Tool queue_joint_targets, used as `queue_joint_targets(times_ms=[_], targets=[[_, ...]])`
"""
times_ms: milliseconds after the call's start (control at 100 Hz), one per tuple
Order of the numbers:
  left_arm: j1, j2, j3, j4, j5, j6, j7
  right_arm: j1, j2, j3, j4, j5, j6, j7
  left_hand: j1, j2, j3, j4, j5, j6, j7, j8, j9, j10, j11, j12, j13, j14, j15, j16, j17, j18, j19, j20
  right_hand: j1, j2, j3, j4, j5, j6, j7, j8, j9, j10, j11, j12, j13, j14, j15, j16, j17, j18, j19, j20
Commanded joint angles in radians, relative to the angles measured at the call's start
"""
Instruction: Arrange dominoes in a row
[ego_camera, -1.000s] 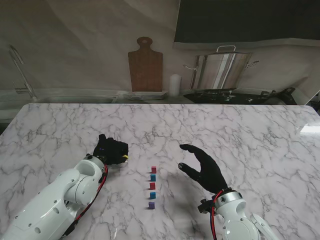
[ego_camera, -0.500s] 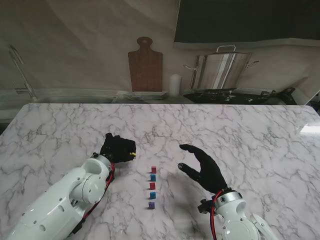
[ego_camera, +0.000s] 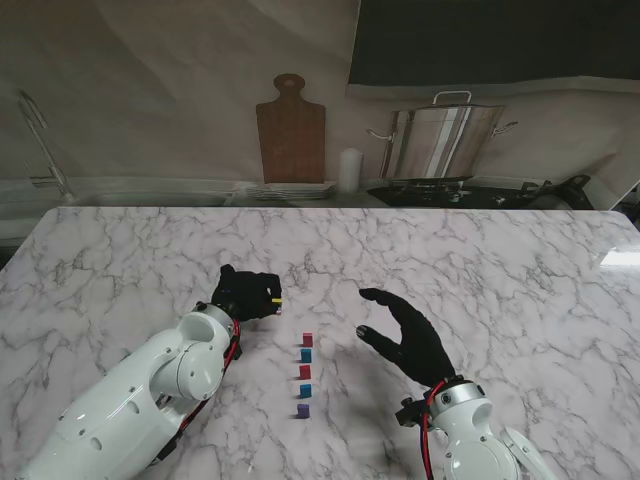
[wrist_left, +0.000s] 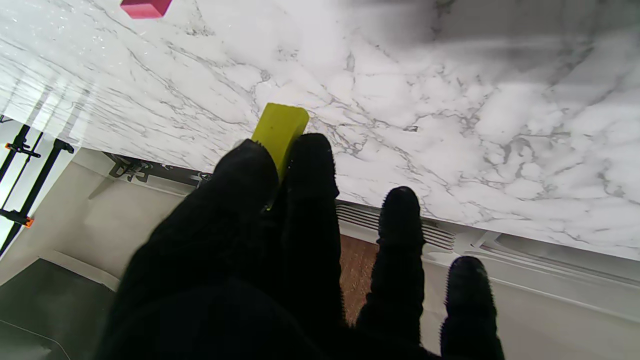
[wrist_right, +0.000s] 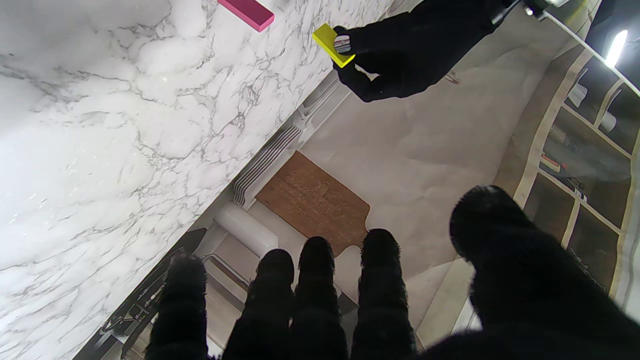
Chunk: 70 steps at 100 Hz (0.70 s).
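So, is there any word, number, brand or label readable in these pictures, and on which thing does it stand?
None can be read.
Small yellow domino block in the black-gloved left hand: plain faces.
Tall steel stockpot: no label shows.
Brown wooden cutting board: bare.

White marble worktop (ego_camera: 450, 250) with grey veining fills the lower two thirds of the stand view, glare patch at its right edge. Behind it, a wall covered in creased beige paper or cloth (ego_camera: 170, 90). Dark panel (ego_camera: 490, 40) in the upper right corner. Wooden cutting board (ego_camera: 291, 128) leans upright against the wall at centre, over a stack of white plates (ego_camera: 288, 190). White cylinder (ego_camera: 348, 170) just right of the board. Steel stockpot with lid (ego_camera: 440, 138) further right, on a dark stove top (ego_camera: 470, 192). Metal rack or faucet-like frame (ego_camera: 42, 150) at far left. Right wrist view shows shelving (wrist_right: 585, 145) and one bright lamp (wrist_right: 616, 47).
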Motion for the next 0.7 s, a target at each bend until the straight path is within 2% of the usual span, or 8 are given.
queue_joint_targets(times_ms=[0, 100, 180, 210, 300, 440, 690], targets=[[-0.022, -0.017, 0.019, 0.025, -0.019, 0.013, -0.003, -0.003, -0.001, 0.0, 0.0, 0.002, 0.006, 0.003, 0.061, 0.042, 0.034, 0.02, -0.022, 0.008, 0.073, 0.036, 0.035, -0.01, -0.01, -0.006, -0.017, 0.003, -0.011, -0.008, -0.011, 0.005, 0.019, -0.012, 0.029, 0.014, 0.014, 0.022, -0.018, -0.01, 0.013, 0.014, -0.006, -0.003, 0.014, 0.008, 0.02, -0.004, 0.008, 0.005, -0.002, -0.004, 0.008, 0.014], [-0.048, -0.027, 0.046, 0.052, -0.041, 0.029, 0.017, -0.003, 0.0, 0.0, 0.0, 0.002, 0.007, 0.004, 0.074, 0.041, 0.013, 0.024, -0.013, -0.026, 0.071, 0.03, 0.008, -0.002, 0.006, 0.026, -0.061, 0.014, 0.007, 0.008, -0.014, 0.013, -0.007, -0.027, 0.029, 0.014, 0.014, 0.022, -0.018, -0.01, 0.013, 0.014, -0.006, -0.003, 0.014, 0.008, 0.02, -0.003, 0.008, 0.005, -0.002, -0.002, 0.008, 0.014], [-0.065, -0.031, 0.065, 0.063, -0.055, 0.038, 0.019, -0.002, -0.001, 0.002, 0.0, 0.002, 0.009, 0.004, 0.08, 0.039, -0.019, 0.032, 0.007, -0.051, 0.061, 0.021, -0.115, 0.016, 0.119, 0.197, -0.139, 0.024, 0.042, 0.05, -0.018, 0.015, -0.057, -0.027, 0.03, 0.014, 0.014, 0.022, -0.018, -0.01, 0.013, 0.014, -0.006, -0.003, 0.014, 0.008, 0.019, -0.002, 0.008, 0.005, -0.002, -0.002, 0.008, 0.014], [-0.071, -0.032, 0.072, 0.067, -0.052, 0.041, 0.02, -0.002, -0.001, 0.002, 0.0, 0.003, 0.01, 0.004, 0.077, 0.035, -0.026, 0.032, 0.015, -0.056, 0.058, 0.017, -0.129, 0.019, 0.142, 0.217, -0.145, 0.022, 0.052, 0.059, -0.017, 0.015, -0.062, -0.022, 0.03, 0.014, 0.014, 0.022, -0.018, -0.01, 0.013, 0.014, -0.006, -0.003, 0.014, 0.008, 0.02, -0.004, 0.009, 0.005, -0.002, -0.002, 0.008, 0.014], [-0.086, -0.036, 0.089, 0.078, -0.057, 0.047, 0.025, -0.002, -0.001, 0.003, 0.0, 0.005, 0.011, 0.005, 0.078, 0.033, -0.026, 0.029, 0.024, -0.053, 0.053, 0.007, -0.11, 0.016, 0.136, 0.189, -0.135, 0.013, 0.059, 0.063, -0.016, 0.017, -0.06, -0.006, 0.03, 0.014, 0.014, 0.022, -0.018, -0.01, 0.013, 0.014, -0.006, -0.005, 0.014, 0.008, 0.02, -0.003, 0.009, 0.005, -0.002, -0.002, 0.008, 0.014], [-0.108, -0.043, 0.118, 0.098, -0.066, 0.057, 0.037, -0.003, -0.001, 0.005, 0.0, 0.007, 0.01, 0.005, 0.076, 0.03, -0.019, 0.026, 0.024, -0.045, 0.056, -0.002, -0.059, 0.014, 0.075, 0.121, -0.107, -0.002, 0.063, 0.056, -0.013, 0.012, -0.041, 0.016, 0.029, 0.013, 0.015, 0.022, -0.018, -0.01, 0.013, 0.014, -0.006, -0.003, 0.015, 0.008, 0.02, -0.004, 0.008, 0.005, -0.002, -0.002, 0.008, 0.014], [-0.139, -0.062, 0.175, 0.139, -0.108, 0.055, 0.062, -0.004, -0.001, 0.008, 0.001, 0.008, 0.009, 0.004, 0.08, 0.038, -0.006, 0.026, 0.006, -0.032, 0.067, -0.001, -0.051, 0.024, 0.047, 0.105, -0.098, -0.012, 0.07, 0.054, -0.011, 0.011, -0.028, 0.017, 0.03, 0.013, 0.015, 0.022, -0.018, -0.01, 0.013, 0.014, -0.006, -0.003, 0.015, 0.008, 0.02, -0.004, 0.008, 0.005, -0.001, -0.003, 0.008, 0.014]])
